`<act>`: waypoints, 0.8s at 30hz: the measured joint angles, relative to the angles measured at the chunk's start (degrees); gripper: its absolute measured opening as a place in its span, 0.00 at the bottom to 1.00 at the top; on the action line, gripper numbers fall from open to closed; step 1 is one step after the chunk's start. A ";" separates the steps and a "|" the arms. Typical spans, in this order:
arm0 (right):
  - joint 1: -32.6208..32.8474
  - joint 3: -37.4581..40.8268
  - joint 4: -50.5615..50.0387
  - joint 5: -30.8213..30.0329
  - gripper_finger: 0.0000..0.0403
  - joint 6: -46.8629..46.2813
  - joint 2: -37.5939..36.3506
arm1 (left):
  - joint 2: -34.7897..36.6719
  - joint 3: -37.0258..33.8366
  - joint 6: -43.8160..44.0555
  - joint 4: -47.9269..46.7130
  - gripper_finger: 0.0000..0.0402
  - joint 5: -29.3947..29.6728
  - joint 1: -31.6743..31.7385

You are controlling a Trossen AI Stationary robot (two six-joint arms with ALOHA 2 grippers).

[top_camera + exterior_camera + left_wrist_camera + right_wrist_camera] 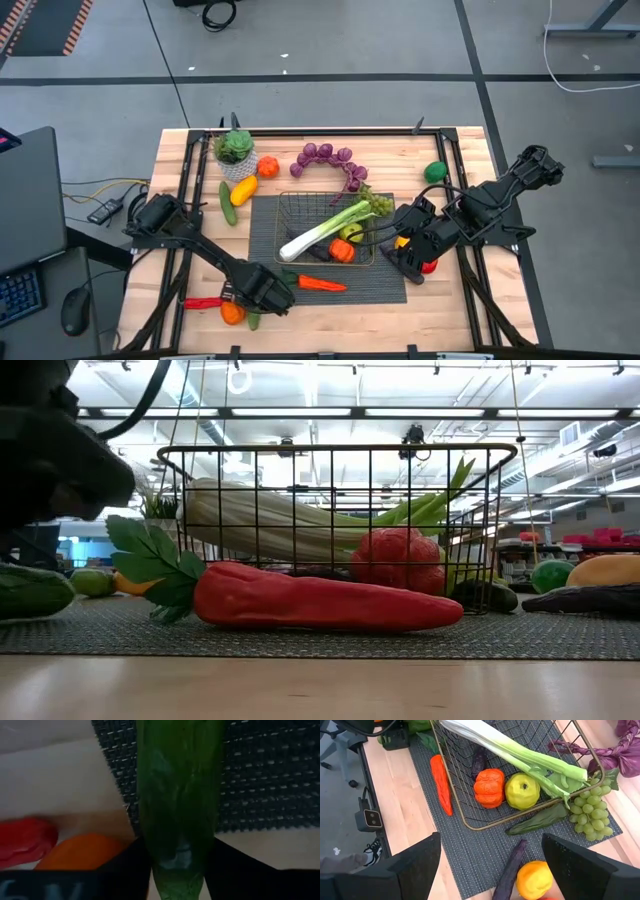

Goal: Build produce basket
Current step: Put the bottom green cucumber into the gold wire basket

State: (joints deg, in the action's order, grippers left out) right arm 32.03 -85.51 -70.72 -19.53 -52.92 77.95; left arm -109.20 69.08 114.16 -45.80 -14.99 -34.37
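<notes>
So the cucumber is pinched between the left gripper's part-closed fingers at the mat's near edge; it's best lifted straight before being carried to the basket. The right gripper is held wide open, empty.

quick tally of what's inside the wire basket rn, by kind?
Leek: 1
Orange pepper: 1
Yellow-green apple: 1
Dark purple eggplant: 1
Total: 4

The left tool hides most of a green vegetable, perhaps a cucumber.
</notes>
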 joint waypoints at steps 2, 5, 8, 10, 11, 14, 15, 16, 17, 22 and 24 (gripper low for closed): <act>-0.25 0.00 0.00 0.00 0.87 0.02 0.00 | 0.94 0.00 0.01 -0.03 0.34 -0.16 0.08; -0.60 -0.01 0.01 -0.03 0.87 0.20 0.00 | 3.71 0.02 0.25 -0.81 0.33 0.84 0.11; -1.11 -0.01 0.01 -0.13 0.87 0.50 0.03 | 7.21 0.02 0.92 -2.34 0.35 4.41 0.06; -1.49 0.01 -0.02 -0.13 0.87 0.55 0.04 | 9.87 0.02 1.60 -2.48 0.36 7.15 -0.40; -1.73 0.01 0.00 -0.22 0.87 0.54 0.04 | 11.19 0.02 2.09 -2.92 0.36 8.66 -0.60; -1.93 0.00 0.01 -0.83 0.87 0.48 0.04 | 15.03 0.02 2.49 -3.56 0.35 12.53 -1.13; -2.01 0.00 0.04 -1.32 0.87 0.42 0.04 | 16.39 0.02 2.35 -4.09 0.35 13.86 -1.31; -2.10 -0.01 0.11 -1.73 0.87 0.37 0.04 | 17.71 0.02 1.91 -3.89 0.35 15.27 -1.16; -2.17 -0.01 0.23 -1.90 0.87 0.19 0.04 | 19.16 0.04 1.23 -3.62 0.34 17.13 -1.15; -2.97 -0.01 0.31 -1.61 0.87 -0.27 0.04 | 25.74 0.04 -4.45 -3.34 0.35 25.71 0.56; -3.01 0.00 0.28 -1.11 0.87 -1.58 0.04 | 28.17 0.04 -8.89 -2.78 0.35 27.64 2.12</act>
State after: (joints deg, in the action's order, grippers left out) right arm 29.02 -85.51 -70.43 -20.64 -54.50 78.00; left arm -81.03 69.12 105.27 -48.58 12.65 -32.25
